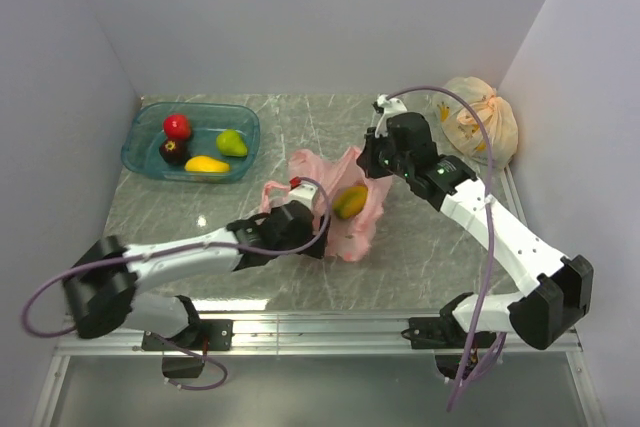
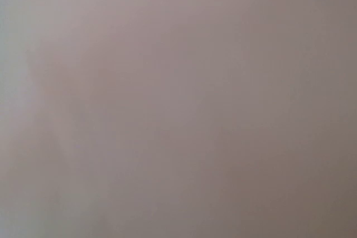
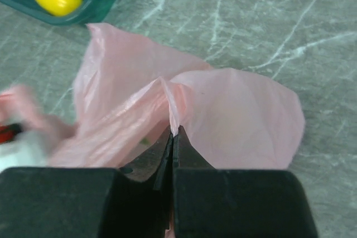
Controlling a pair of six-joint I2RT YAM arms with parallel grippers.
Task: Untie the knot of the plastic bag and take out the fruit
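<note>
Evidently we had the right gripper (image 3: 173, 133) clamped on a fold of the plastic bag (image 3: 240, 110) to bare the fruit (image 1: 350, 201); whether the left gripper (image 1: 300, 219), seemingly buried inside, stood open we could not tell.

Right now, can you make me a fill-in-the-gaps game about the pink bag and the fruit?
The see-through teal plastic tray holds ____ pieces of fruit, one a round red apple.
The right gripper has its jaws shut on the thin crinkly ____ plastic bag.
The pale yellow bag with orange print sits in the far ____ corner of the grey marbled table.
Missing words: four, pink, right.
</note>
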